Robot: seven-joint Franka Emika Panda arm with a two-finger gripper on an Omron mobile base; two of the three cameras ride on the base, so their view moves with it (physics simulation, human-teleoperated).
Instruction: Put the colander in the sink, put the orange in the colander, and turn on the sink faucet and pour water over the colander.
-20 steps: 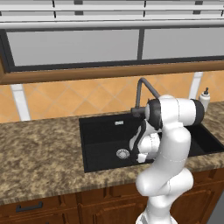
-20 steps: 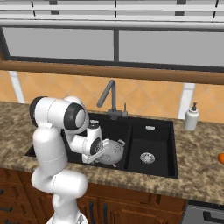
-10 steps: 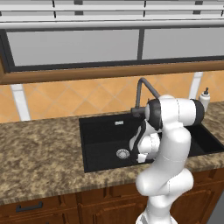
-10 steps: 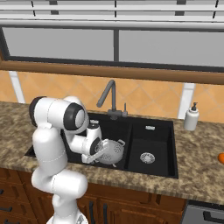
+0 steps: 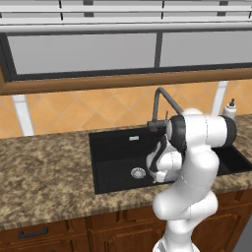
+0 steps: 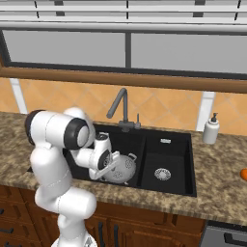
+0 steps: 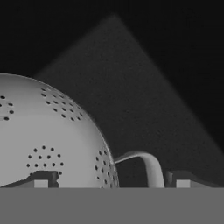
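Colander sits in the large basin of the sink, end effector spread wide astride its handle, gripping nothing. Risk: withdrawing crookedly could snag that handle and tip it. Orange waits on the worktop at 3 o'clock.

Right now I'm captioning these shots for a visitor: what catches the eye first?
The white arm bends low into the black sink, its open end effector at a grey colander lying in the larger basin. Behind stands a dark gooseneck faucet. A small orange sits far off on the counter's right edge.
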